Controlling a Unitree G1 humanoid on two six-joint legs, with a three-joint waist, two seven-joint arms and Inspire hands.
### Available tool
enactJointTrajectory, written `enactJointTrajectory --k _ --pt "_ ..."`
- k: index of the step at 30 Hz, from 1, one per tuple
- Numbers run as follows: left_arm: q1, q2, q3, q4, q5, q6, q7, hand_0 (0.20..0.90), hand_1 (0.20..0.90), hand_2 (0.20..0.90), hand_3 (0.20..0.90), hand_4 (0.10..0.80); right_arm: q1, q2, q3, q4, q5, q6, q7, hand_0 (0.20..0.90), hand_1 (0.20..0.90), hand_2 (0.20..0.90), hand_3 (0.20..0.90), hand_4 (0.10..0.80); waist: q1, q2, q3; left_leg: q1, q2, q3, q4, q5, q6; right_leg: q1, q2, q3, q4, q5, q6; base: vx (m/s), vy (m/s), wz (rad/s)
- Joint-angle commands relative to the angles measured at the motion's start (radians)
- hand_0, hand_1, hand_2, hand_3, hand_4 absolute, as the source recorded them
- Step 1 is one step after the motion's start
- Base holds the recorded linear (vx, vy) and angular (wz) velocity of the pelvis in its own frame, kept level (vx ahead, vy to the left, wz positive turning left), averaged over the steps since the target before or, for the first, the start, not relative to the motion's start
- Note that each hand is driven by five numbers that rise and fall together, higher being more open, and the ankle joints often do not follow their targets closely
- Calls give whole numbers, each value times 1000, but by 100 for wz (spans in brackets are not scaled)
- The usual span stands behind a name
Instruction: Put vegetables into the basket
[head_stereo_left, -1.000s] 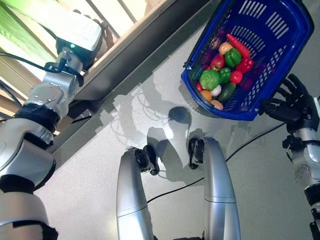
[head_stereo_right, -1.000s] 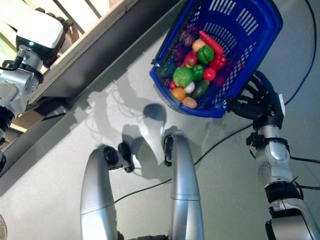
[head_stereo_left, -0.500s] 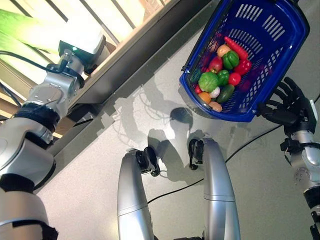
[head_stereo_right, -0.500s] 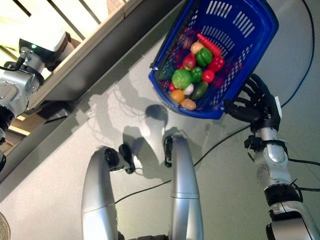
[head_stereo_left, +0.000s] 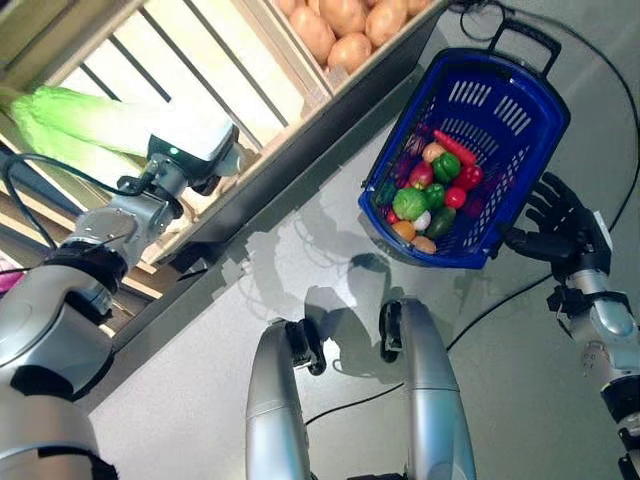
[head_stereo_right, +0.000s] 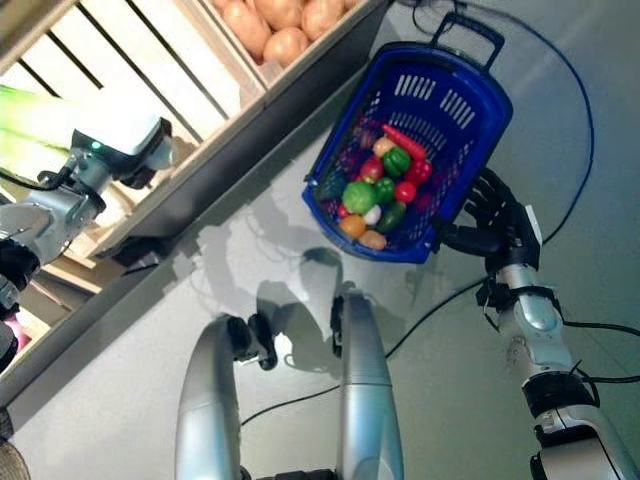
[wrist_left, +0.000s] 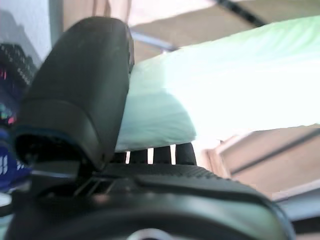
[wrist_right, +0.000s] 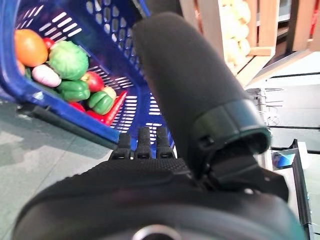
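View's swung up since before: potatoes (head_stereo_left: 345, 20) now show. My left hand (wrist_left: 75, 115) is closing on pale cabbage (wrist_left: 225, 85); right hand (head_stereo_left: 560, 225) spread beside veg-filled blue basket (head_stereo_left: 500, 100).

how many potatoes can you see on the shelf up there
About 7 potatoes show, bunched in the wooden crate at the top edge, above the blue basket. More may be cut off beyond the view.

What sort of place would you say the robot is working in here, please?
Probably a mock grocery or produce stand. A slatted wooden crate holds potatoes, a long pale green vegetable lies by the left hand, and the right hand is at a blue shopping basket full of vegetables.
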Motion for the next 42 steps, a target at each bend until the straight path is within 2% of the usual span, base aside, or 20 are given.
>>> enactJointTrajectory --k 1,5,10,12,16,18,21,23,24,27,28,30,34,36,42 --pt "15 146 111 -63 4 -9 204 300 300 300 300 400 31 42 -45 -106 -43 -56 27 900 900 900 900 800 -6 -9 -130 139 -23 75 -174 3 42 168 -33 13 -172 62 -29 44 -31 3" --pt "84 153 189 -135 -22 -44 318 300 300 300 300 400 70 79 -54 -126 -71 -50 51 900 900 900 900 800 4 -10 -167 205 -39 74 -221 7 49 231 -44 3 -210 61 -28 46 -38 8" --pt "205 145 344 -277 -67 -98 422 300 300 300 300 400 111 128 -47 -174 -147 -42 108 900 900 900 900 800 25 -11 -217 299 -57 76 -290 9 52 323 -52 -19 -270 58 -25 35 -45 10" --pt "256 128 405 -341 -105 -127 446 300 300 300 300 400 120 144 -28 -212 -195 -45 129 900 900 900 900 800 34 -14 -228 334 -65 74 -318 13 52 359 -51 -28 -297 60 -24 4 -61 3" --pt "364 45 531 -453 -206 -224 458 300 300 300 300 400 110 168 26 -260 -258 -41 157 900 900 900 900 800 57 -24 -245 420 -85 56 -391 34 52 451 -46 -50 -368 73 -23 5 -84 9" --pt "413 -25 587 -491 -267 -303 416 300 300 300 300 400 92 191 55 -269 -324 -63 155 900 900 900 900 800 77 -31 -263 502 -104 36 -477 63 51 539 -38 -68 -450 92 -18 54 -116 7" --pt "472 -128 646 -543 -360 -378 318 300 300 300 300 400 59 220 91 -299 -371 -53 145 900 900 900 900 800 100 -42 -300 574 -119 16 -555 93 53 620 -28 -91 -534 111 -15 68 -115 10" --pt "526 -216 683 -591 -473 -438 192 300 300 300 300 400 37 245 115 -314 -402 -38 134 900 900 900 900 800 115 -46 -332 643 -124 5 -632 121 54 702 -12 -110 -627 133 -15 135 -130 7" --pt "558 -280 699 -636 -591 -454 90 300 300 300 300 400 12 264 124 -326 -405 -1 131 900 900 900 900 800 127 -50 -362 694 -127 2 -691 143 50 760 3 -117 -698 149 -12 155 -119 6" --pt "601 -371 728 -692 -786 -452 -79 300 300 300 300 400 -19 290 128 -340 -408 57 137 900 900 900 900 800 138 -54 -388 779 -130 1 -790 178 43 852 24 -131 -809 177 -8 122 -92 5" --pt "617 -414 730 -716 -874 -446 -149 300 300 300 300 400 -36 305 133 -347 -401 103 153 900 900 900 900 800 144 -57 -399 813 -132 0 -834 193 40 889 31 -136 -855 189 -4 77 -89 9" --pt "640 -470 725 -749 -956 -419 -229 300 300 300 300 400 -60 318 142 -353 -385 179 188 900 900 900 900 800 153 -64 -420 861 -133 -1 -905 218 34 941 42 -144 -931 212 3 79 -104 3" --pt "646 -517 701 -773 -1056 -377 -301 300 300 300 300 400 -117 315 167 -359 -377 244 189 900 900 900 900 800 157 -77 -438 932 -132 -4 -1021 269 27 1011 59 -150 -1044 264 15 35 -85 3" --pt "649 -545 687 -781 -1151 -349 -338 300 300 300 300 400 -162 312 182 -357 -385 288 156 900 900 900 900 800 159 -81 -450 973 -130 -7 -1099 305 22 1051 71 -152 -1118 303 20 28 -77 10" --pt "653 -591 654 -786 -1169 -320 -353 300 300 300 300 400 -202 333 183 -358 -402 333 81 900 900 900 900 800 164 -84 -465 1031 -124 -12 -1247 367 11 1105 93 -163 -1244 366 28 3 -61 4"
